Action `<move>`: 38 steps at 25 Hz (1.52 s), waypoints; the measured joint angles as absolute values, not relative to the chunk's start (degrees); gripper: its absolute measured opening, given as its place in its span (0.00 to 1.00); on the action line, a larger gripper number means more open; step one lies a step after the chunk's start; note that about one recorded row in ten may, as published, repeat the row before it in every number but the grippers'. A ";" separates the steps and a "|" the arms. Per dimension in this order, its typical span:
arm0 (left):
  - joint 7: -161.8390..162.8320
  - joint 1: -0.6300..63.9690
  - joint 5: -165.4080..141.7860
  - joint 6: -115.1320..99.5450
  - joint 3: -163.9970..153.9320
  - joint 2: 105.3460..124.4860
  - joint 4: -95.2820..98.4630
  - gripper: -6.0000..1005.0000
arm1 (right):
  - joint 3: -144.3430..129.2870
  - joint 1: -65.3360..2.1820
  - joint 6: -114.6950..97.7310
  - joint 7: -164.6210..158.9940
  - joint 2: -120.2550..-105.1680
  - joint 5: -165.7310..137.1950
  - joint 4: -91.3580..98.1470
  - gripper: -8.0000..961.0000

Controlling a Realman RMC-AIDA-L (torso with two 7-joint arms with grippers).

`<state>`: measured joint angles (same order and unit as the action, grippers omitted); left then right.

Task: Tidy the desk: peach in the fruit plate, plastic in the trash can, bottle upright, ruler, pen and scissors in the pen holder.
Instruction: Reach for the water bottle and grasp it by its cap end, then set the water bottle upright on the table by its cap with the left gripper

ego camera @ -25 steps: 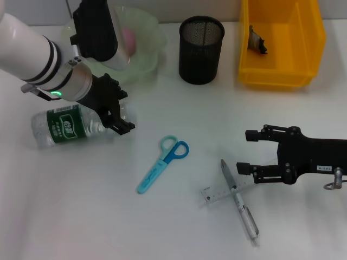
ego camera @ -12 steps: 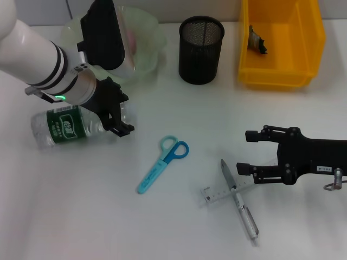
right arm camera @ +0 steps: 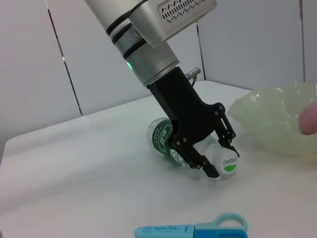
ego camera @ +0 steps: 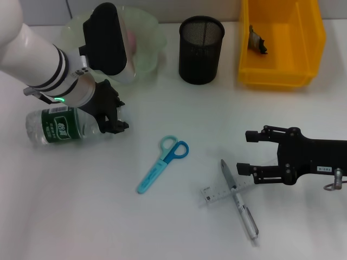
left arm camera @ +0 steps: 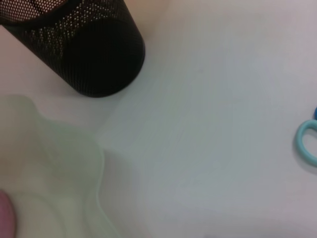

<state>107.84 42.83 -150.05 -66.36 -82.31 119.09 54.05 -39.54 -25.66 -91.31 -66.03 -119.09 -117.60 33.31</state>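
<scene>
Our left gripper (ego camera: 111,116) is down over the cap end of the bottle (ego camera: 62,125), fingers spread to either side of the neck and not yet closed, as the right wrist view shows: one black finger (right arm camera: 198,159) in front, the other behind near the white cap. In the last second the arm has swung in and the bottle has rolled a little away from the scissors, label turning upward, so we reckon the fingers have nudged it while settling in. We read that as the grasp for the upright step being lined up, and closing on the neck looks like the next call.

The bottle lies on its side on the table (ego camera: 81,216), cap toward the gripper, body running out to our left, just in front of the fruit plate (ego camera: 146,54). The peach (right arm camera: 309,119) already sits in that plate, and the plastic (ego camera: 257,39) looks to be in the yellow trash can (ego camera: 282,73).

Further out, the scissors (ego camera: 161,164) lie flat near the middle, well apart from the bottle. The pen (ego camera: 238,200) crosses over the ruler (ego camera: 222,193), just beside our right gripper (ego camera: 244,151), which hangs open and idle, holding nothing. The pen holder (ego camera: 201,49) stands at the back between plate and trash can, and we see nothing in it.
</scene>
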 joint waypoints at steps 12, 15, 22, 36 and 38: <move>110.06 42.12 -147.92 -70.94 -82.49 119.01 60.41 0.45 | -39.44 -25.66 -91.31 -66.08 -119.09 -117.54 33.31 0.87; 110.24 41.98 -145.28 -73.17 -80.55 118.87 61.82 0.45 | -39.46 -25.66 -91.31 -66.08 -119.09 -117.52 33.31 0.87; 109.32 41.55 -139.25 -76.67 -72.42 118.57 62.62 0.45 | -39.10 -25.60 -91.31 -66.04 -119.09 -117.50 33.31 0.87; 105.43 39.22 -130.89 -81.93 -56.05 118.21 62.06 0.45 | -38.94 -25.57 -91.32 -65.33 -119.09 -117.50 33.31 0.87; 104.78 38.70 -129.82 -82.38 -54.91 118.18 61.99 0.45 | -38.93 -25.57 -91.32 -65.31 -119.09 -117.50 33.31 0.87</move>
<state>104.78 38.70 -129.82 -82.37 -54.91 118.18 61.99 -38.93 -25.57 -91.32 -65.31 -119.09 -117.50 33.31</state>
